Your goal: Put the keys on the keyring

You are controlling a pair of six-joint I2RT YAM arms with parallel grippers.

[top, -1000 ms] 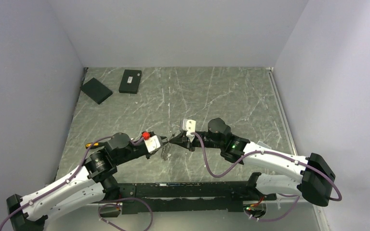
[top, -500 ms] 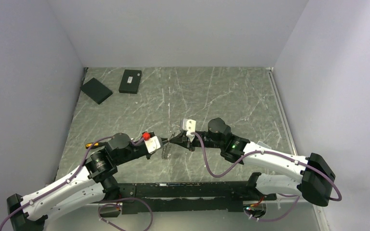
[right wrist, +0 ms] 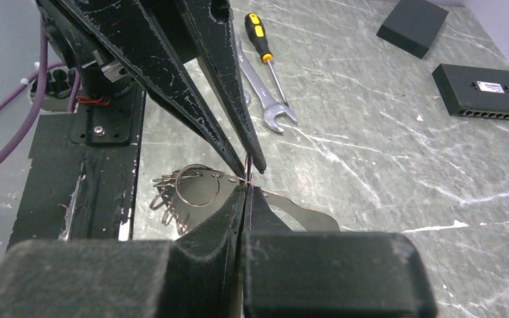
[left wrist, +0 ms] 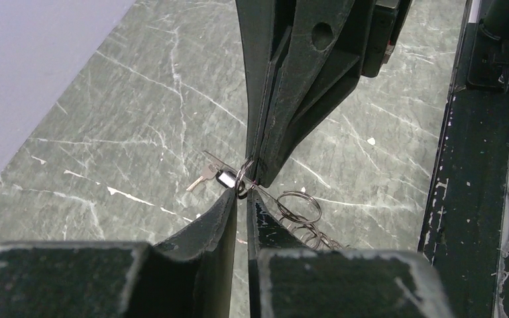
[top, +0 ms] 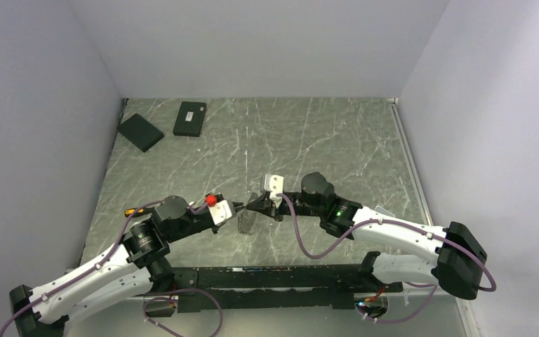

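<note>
My left gripper [top: 238, 210] and right gripper [top: 254, 205] meet tip to tip over the table's near middle. Only the right one pinches a small thin wire ring of the keyring [left wrist: 244, 177], which also shows in the right wrist view [right wrist: 247, 169]. In the left wrist view my left gripper [left wrist: 242, 197] has only a narrow gap. My right gripper [right wrist: 244, 190] is fully closed. A wider wire loop [right wrist: 195, 185] with several smaller rings [left wrist: 311, 232] hangs below. One small silver key [left wrist: 202, 176] lies beside the pinched ring. The bunch is a grey blur from above [top: 245, 222].
A silver wrench [right wrist: 265, 99] and a yellow-handled screwdriver [right wrist: 264, 40] lie by the left arm. Two black boxes [top: 140, 131] [top: 190, 118] sit at the far left corner. The black base rail [top: 274, 277] runs along the near edge. Walls close in on three sides.
Both gripper tips have stayed together and shifted very slightly. The hanging grey bunch has swung a little to the right under them.
</note>
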